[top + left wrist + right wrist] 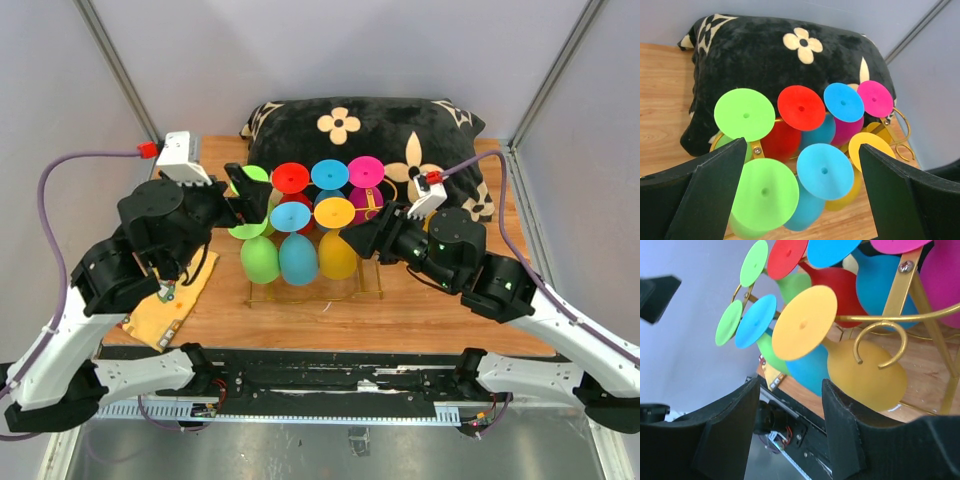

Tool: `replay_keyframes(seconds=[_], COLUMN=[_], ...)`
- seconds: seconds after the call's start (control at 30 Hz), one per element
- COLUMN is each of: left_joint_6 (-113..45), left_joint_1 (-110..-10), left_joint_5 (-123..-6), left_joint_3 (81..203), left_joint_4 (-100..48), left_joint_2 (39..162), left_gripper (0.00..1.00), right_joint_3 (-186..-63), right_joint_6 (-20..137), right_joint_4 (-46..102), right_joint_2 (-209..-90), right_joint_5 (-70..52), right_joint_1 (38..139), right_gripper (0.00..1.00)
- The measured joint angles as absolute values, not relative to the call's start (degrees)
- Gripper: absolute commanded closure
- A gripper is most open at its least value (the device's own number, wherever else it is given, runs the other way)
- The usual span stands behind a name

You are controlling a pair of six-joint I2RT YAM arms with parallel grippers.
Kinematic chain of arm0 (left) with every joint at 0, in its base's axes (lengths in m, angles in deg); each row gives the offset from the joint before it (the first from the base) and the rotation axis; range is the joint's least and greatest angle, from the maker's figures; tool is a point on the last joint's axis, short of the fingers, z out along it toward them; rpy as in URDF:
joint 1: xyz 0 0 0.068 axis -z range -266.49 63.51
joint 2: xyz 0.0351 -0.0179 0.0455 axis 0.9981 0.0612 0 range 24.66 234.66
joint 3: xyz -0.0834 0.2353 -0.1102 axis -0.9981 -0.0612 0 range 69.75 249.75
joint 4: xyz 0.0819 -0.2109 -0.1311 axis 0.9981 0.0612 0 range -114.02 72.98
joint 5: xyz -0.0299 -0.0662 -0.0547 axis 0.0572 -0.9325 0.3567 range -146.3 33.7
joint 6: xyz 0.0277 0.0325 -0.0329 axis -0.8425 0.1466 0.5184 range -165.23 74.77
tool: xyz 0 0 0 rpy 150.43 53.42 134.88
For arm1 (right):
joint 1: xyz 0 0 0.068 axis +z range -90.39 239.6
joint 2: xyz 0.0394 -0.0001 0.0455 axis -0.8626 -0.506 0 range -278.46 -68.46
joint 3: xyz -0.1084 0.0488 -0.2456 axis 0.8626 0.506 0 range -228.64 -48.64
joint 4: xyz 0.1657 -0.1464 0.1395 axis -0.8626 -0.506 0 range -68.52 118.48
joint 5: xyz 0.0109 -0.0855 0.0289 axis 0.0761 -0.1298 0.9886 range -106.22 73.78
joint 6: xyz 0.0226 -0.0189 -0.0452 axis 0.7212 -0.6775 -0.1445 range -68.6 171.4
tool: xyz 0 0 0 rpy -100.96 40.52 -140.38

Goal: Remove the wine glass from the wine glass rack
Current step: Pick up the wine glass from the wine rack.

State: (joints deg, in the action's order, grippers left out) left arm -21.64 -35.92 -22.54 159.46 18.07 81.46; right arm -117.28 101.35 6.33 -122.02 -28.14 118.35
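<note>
The gold wire wine glass rack (372,287) stands mid-board and holds several coloured plastic wine glasses hanging bowl down. The front row is a green glass (260,259), a blue glass (298,258) and a yellow glass (337,254). My left gripper (244,196) is open at the rack's left side. In the left wrist view (802,195) the green foot (765,192) and blue foot (824,171) lie between its fingers, not touched. My right gripper (362,238) is open and empty at the rack's right. In the right wrist view (790,432) the yellow glass's bowl (865,375) sits just above one finger (845,435).
A black pillow with cream flower patterns (400,125) lies right behind the rack. A yellow cloth (170,305) lies at the wooden board's (430,310) left front edge. Grey walls and frame posts close in the sides.
</note>
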Motion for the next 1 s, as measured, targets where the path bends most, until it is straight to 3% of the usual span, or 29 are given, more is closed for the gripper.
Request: replay_keyframes(seconds=[0.53,1.0], left_joint_6=[-17.7,-16.7], left_joint_1=[-36.1,-36.1], left_joint_5=[-29.1,-32.0], left_joint_3=[154.3,152.7], left_joint_4=[16.1,14.5], left_joint_2=[74.0,73.2], left_gripper=[0.0,0.0], right_joint_3=[-114.6,-112.8], right_joint_6=[110.4,111.9], right_joint_4=[16.0,17.3], right_joint_2=[-125.0,-125.8], right_joint_5=[-39.0,-42.4], right_joint_1=[118.4,118.4], right_gripper=[0.62,0.67])
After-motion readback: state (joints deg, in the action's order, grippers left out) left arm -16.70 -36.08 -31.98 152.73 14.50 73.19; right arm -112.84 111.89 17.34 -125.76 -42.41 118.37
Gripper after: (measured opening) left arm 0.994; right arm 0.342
